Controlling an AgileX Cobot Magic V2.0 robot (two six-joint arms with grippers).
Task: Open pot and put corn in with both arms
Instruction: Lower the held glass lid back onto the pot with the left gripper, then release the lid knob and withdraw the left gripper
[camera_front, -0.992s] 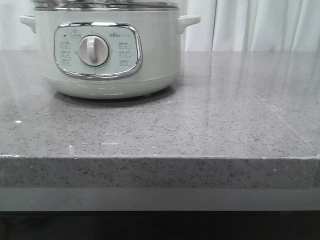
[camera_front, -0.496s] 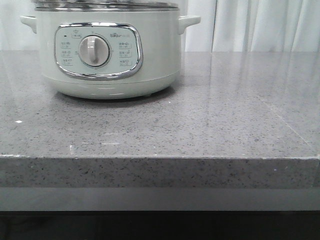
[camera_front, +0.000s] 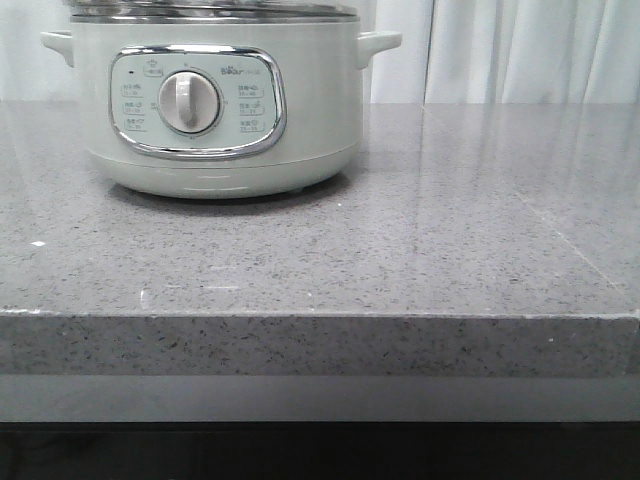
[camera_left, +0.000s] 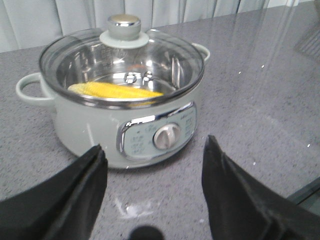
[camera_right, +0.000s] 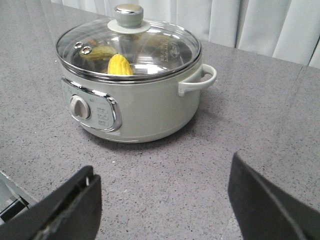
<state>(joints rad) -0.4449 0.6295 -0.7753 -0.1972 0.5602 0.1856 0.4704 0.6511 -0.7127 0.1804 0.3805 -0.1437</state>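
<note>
Left gripper (camera_left: 152, 192) jaws spread wide, empty, aimed at pot (camera_left: 125, 120) on grey counter (camera_front: 420, 260). Glass lid (camera_left: 122, 60) seated; corn (camera_left: 115, 90) lies inside pot. Panel print unreadable. Right gripper (camera_right: 162, 200) jaws spread, empty, apart from pot.

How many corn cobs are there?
1. The corn lies inside the pot, under its closed glass lid. Steel walls reflect yellow, so more could be hidden, though none shows.

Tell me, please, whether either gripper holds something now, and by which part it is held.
Nothing is held. The left gripper and the right gripper are both open and empty. The corn lies inside the pot, under its glass lid.
</note>
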